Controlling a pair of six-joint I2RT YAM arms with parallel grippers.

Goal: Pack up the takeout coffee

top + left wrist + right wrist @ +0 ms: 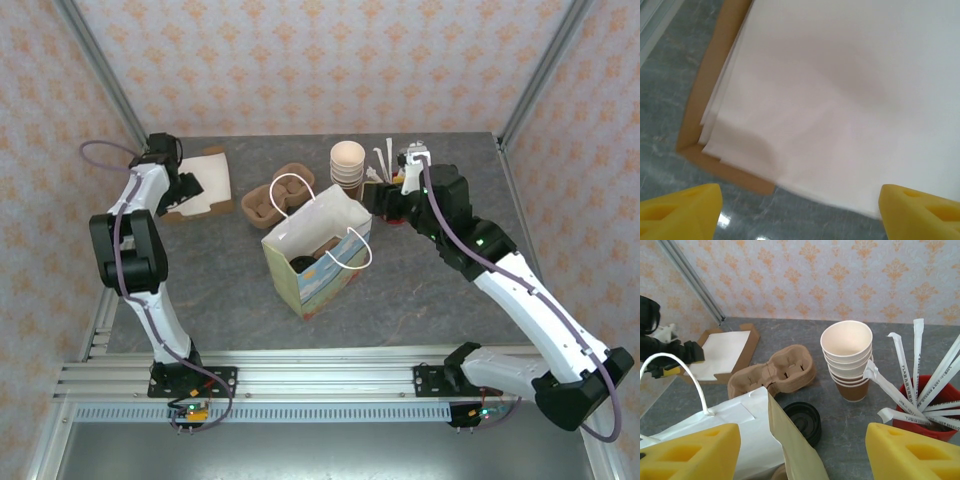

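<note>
While L tool (800, 212) gapes over sheets (840, 90), R tool (800, 455) gapes nr bag (735, 440)

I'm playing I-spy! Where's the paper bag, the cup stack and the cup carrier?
paper bag (318, 215), top view, white side
cup stack (847, 360), right wrist view, outer wall
cup carrier (774, 372), right wrist view, middle

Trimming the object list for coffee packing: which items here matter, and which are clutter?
Job: paper bag, black lid beside it, maybe the cup carrier.
Clutter: lidless cup stack, red stirrer cup, napkin tray.
</note>
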